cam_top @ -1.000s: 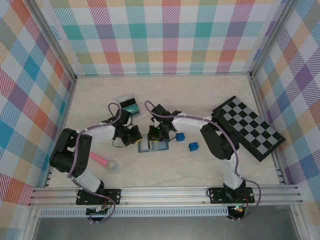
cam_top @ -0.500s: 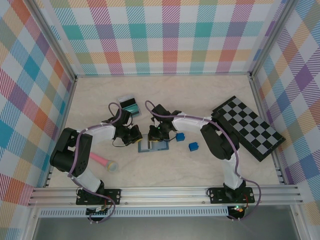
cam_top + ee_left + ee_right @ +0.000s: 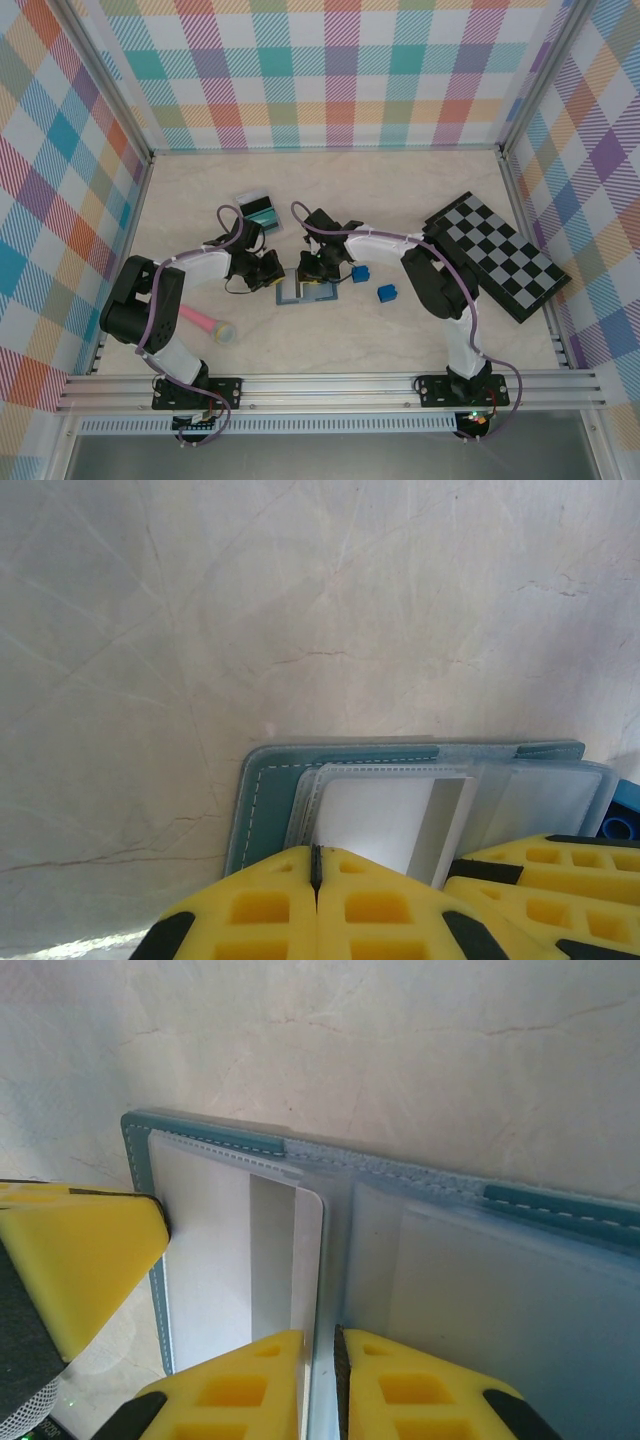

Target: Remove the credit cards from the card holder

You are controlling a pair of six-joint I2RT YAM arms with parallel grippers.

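Slate-blue card holder [image 3: 307, 293] sat unmoved this last second; left fingers [image 3: 300, 890] closed, pinning it; right fingers [image 3: 298, 1360], I judged, stood part open at the credit card [image 3: 215, 1250], not yet out.

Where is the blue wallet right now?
In the top view the wallet lies flat near the middle of the table, just left of a blue cube.
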